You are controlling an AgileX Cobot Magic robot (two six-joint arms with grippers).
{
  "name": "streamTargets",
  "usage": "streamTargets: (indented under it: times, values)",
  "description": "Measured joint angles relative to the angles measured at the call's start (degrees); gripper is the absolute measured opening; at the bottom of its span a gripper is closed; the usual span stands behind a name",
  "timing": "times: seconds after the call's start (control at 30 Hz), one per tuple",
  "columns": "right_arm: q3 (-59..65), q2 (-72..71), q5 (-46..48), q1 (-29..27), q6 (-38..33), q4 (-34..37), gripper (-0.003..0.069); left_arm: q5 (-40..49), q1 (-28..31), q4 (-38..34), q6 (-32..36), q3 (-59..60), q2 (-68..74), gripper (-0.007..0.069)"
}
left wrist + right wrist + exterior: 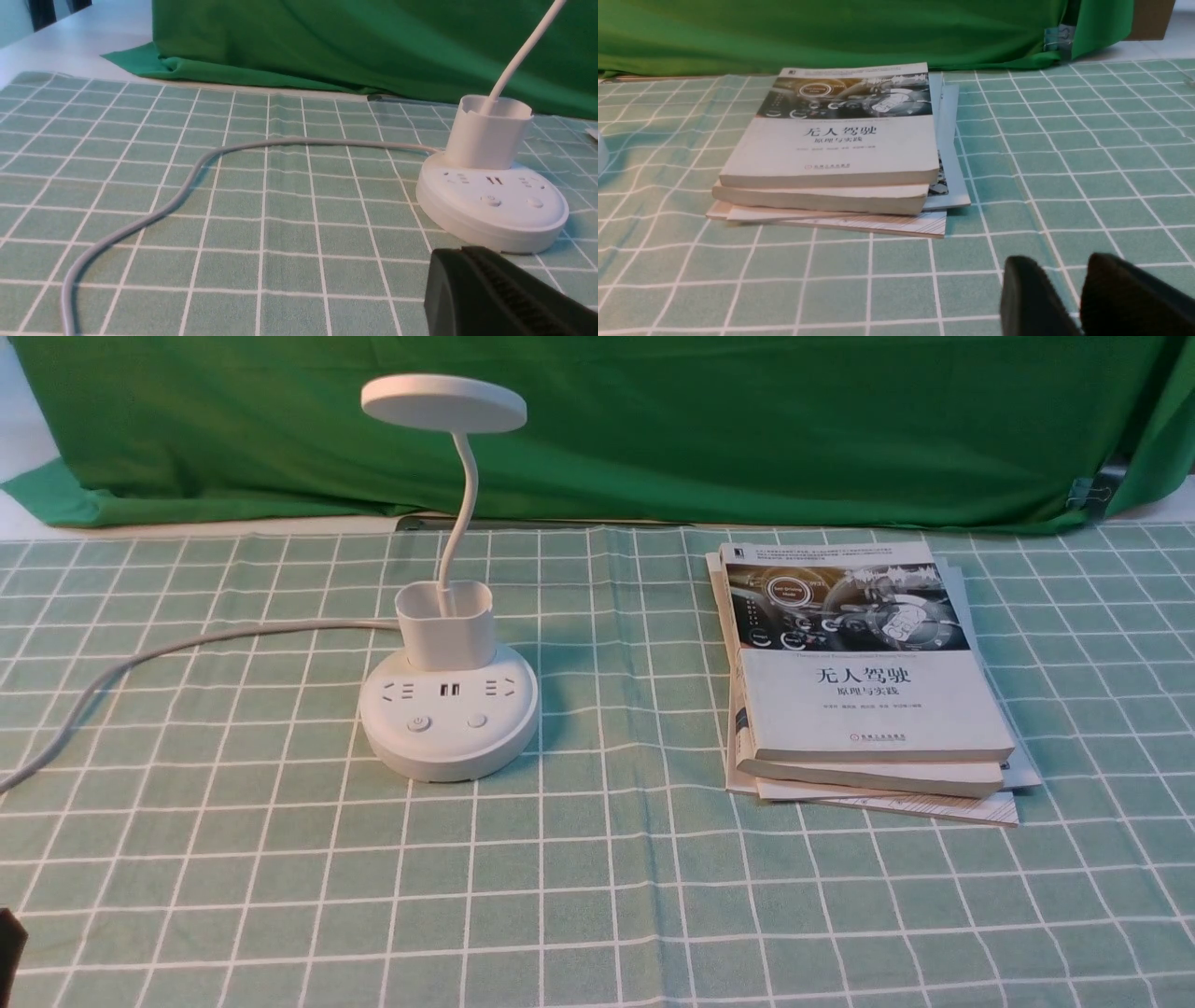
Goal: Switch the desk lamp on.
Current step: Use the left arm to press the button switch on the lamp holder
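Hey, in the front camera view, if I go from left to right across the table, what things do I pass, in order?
grey cord → desk lamp → stack of books

Front, L-wrist cams: shared desk lamp [445, 625]

One desk lamp [448, 728], books [868, 709] (about four) stacked.
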Motion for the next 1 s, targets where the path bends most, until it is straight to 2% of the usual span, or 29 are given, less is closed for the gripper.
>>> streamTargets:
  times: [0.1, 0.13, 0.3, 0.47, 0.63, 0.77, 0.83, 0.9, 1.0]
  values:
    - [0.0, 0.0, 0.0, 0.0, 0.0, 0.0, 0.0239, -5.2, 0.0, 0.0, 0.0, 0.0, 0.0, 0.0021]
    - [0.0, 0.0, -0.1, 0.0, 0.0, 0.0, 0.0239, -11.9, 0.0, 0.2, 0.0, 0.0, 0.0, 0.0021]
    - [0.0, 0.0, 0.0, 0.0, 0.0, 0.0, 0.0239, -32.6, 0.0, 1.1, 0.0, 0.0, 0.0, 0.0021]
    - [0.0, 0.0, 0.0, 0.0, 0.0, 0.0, 0.0241, -48.3, 0.0, 2.1, 0.0, 0.0, 0.0, 0.0021]
    - [0.0, 0.0, 0.0, 0.0, 0.0, 0.0, 0.0241, -60.9, 0.0, 3.1, -2.5, 0.0, 0.0, 0.0021]
    - [0.0, 0.0, 0.0, 0.0, 0.0, 0.0, 0.0241, -67.8, 0.0, 3.4, -5.7, 0.0, -0.1, 0.0021]
    - [0.0, 0.0, 0.0, 0.0, 0.0, 0.0, 0.0241, -67.6, 0.0, 3.6, -6.6, -0.9, -0.1, 0.0021]
    - [0.0, 0.0, 0.0, 0.0, 0.0, 0.0, 0.0241, -58.3, 0.0, 3.7, -7.5, -6.4, -0.2, 0.0021]
    - [0.0, 0.0, 0.0, 0.0, 0.0, 0.0, 0.0241, -39.1, 0.0, 3.7, -7.3, -17.8, 1.0, 0.0021]
